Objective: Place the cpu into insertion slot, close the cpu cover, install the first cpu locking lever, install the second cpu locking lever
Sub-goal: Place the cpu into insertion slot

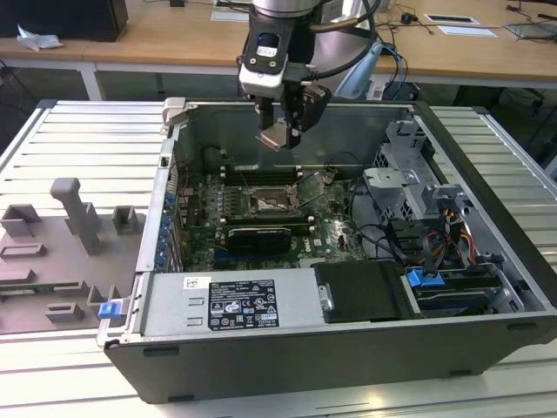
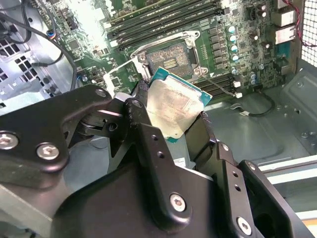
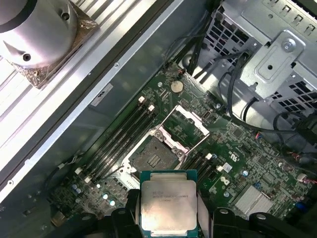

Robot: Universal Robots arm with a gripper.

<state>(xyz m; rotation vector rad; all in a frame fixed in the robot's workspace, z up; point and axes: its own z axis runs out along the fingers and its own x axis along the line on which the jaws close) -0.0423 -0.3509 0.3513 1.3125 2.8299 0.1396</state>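
Note:
My gripper (image 1: 278, 132) hangs above the open computer case, shut on the cpu (image 1: 273, 137), a flat square chip with a dull silver top. In both wrist views the cpu (image 2: 173, 106) (image 3: 167, 204) sits clamped between the black fingers (image 2: 141, 124) (image 3: 122, 218). Below it on the green board lies the insertion slot (image 1: 267, 203) (image 2: 169, 58) (image 3: 154, 153), dark in the centre and uncovered. The cpu cover (image 3: 190, 122) (image 2: 119, 79), a silvery frame, stands swung open beside the slot. The chip is held well above the slot, apart from it.
A long black card (image 1: 254, 237) lies just in front of the slot. Memory slots (image 3: 121, 136) run along one side of it. A drive cage (image 1: 409, 174) and cables (image 1: 383, 235) crowd the exterior view's right. Grey fixtures (image 1: 74, 218) stand on the table outside the case.

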